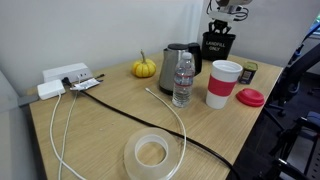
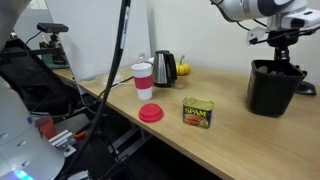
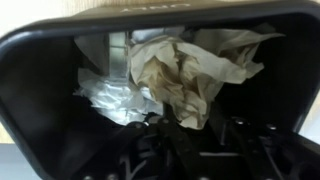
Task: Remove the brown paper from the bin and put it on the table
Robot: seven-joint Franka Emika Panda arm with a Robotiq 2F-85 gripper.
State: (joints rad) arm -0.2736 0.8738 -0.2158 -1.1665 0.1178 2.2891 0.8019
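Observation:
The black bin (image 1: 218, 45) (image 2: 272, 90) stands at the far end of the light wood table (image 1: 110, 130) (image 2: 235, 135). In the wrist view I look down into the bin (image 3: 40, 95). Crumpled brown paper (image 3: 185, 70) lies inside it beside some clear plastic (image 3: 110, 95). My gripper (image 3: 193, 126) is lowered into the bin's mouth in both exterior views (image 1: 220, 28) (image 2: 277, 58). Its dark fingers are about half open and closing at the lower tip of the brown paper, not yet holding it.
A steel kettle (image 1: 176, 58), a water bottle (image 1: 183, 80), a red-and-white cup (image 1: 223, 83), a red lid (image 1: 250, 97), a Spam can (image 2: 197, 112), a small pumpkin (image 1: 145, 67), a tape roll (image 1: 152, 153), a power strip (image 1: 65, 78) and trailing cables share the table.

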